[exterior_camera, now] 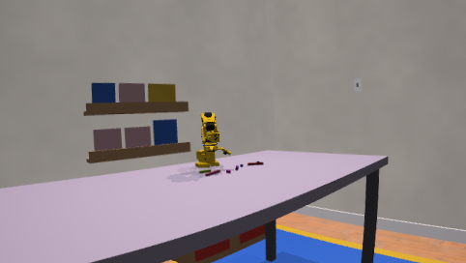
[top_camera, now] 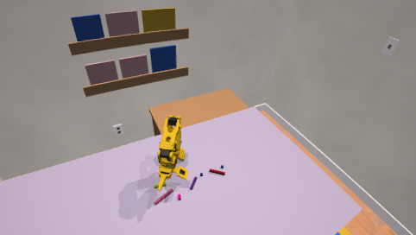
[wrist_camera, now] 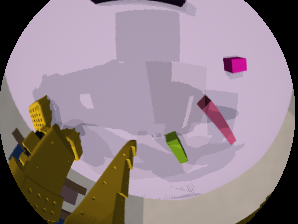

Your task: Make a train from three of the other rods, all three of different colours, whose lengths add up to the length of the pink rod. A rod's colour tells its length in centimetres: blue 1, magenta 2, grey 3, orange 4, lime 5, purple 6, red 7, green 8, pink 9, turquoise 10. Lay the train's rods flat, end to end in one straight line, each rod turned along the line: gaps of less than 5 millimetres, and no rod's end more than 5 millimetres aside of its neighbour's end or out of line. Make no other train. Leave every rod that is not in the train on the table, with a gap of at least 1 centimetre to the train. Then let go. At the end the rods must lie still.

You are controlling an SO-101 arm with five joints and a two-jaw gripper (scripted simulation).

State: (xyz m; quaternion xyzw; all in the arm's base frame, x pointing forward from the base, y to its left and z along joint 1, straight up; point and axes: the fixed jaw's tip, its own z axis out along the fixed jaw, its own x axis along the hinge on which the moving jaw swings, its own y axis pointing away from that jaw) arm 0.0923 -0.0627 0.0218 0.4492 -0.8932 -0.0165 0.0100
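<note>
My gripper (top_camera: 172, 181) (wrist_camera: 90, 121) is open and empty, its jaws wide apart above the table. The lime rod (top_camera: 156, 187) (exterior_camera: 205, 171) (wrist_camera: 177, 148) lies by the fixed finger's tip, partly hidden by it in the top view. The pink rod (top_camera: 164, 196) (exterior_camera: 213, 172) (wrist_camera: 218, 120) lies slanted beside it. The magenta rod (top_camera: 179, 197) (exterior_camera: 228, 171) (wrist_camera: 238, 65) lies right of the pink rod. The purple rod (top_camera: 193, 183) (exterior_camera: 237, 167) lies farther right. One blue rod (top_camera: 201, 174) (exterior_camera: 242, 165) lies near its far end. The red rod (top_camera: 217, 172) (exterior_camera: 255, 163) is rightmost, with another blue rod (top_camera: 222, 166) just behind it. The rods lie apart.
The lilac table top (top_camera: 267, 173) (exterior_camera: 145, 213) bears the arm and all the rods. The arm's shadow falls over the lime and pink rods' area. A brown cabinet (top_camera: 198, 106) stands behind the table; shelves with coloured panels hang on the wall.
</note>
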